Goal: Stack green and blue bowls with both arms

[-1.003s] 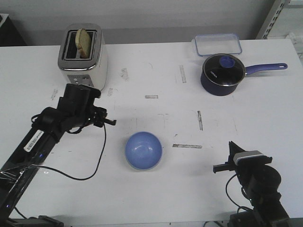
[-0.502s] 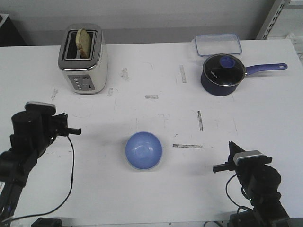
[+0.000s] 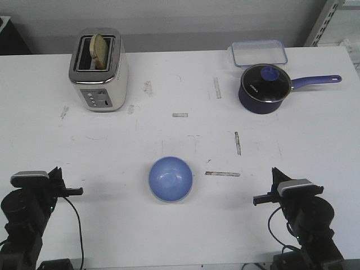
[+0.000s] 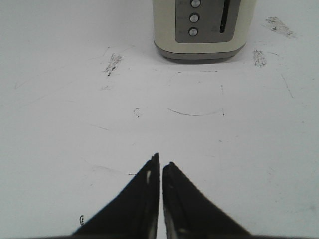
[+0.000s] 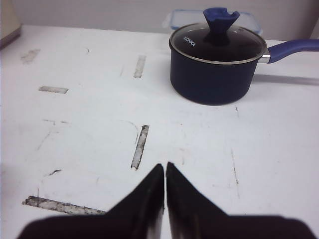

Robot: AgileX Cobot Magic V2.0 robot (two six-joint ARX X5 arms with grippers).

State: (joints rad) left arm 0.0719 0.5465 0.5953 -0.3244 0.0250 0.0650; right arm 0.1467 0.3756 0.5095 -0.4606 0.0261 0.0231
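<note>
My right arm sits parked at the near edge of the counter (image 3: 185, 84) and my left is still moving back there, left end effector (image 4: 160, 169) and right end effector (image 5: 165, 172) both pinched closed on nothing. The blue bowl (image 3: 170, 178) rests upright between them at the counter's centre, a thin pale rim showing beneath it; I cannot tell whether that is the green bowl nested under it, and no green bowl is visible elsewhere. I judge the stacking either finished or not begun. If begun, the next move calls for opening one end effector and reaching for the bowl's rim. The toaster (image 3: 98, 68) and saucepan (image 3: 264, 87) stand well apart.
</note>
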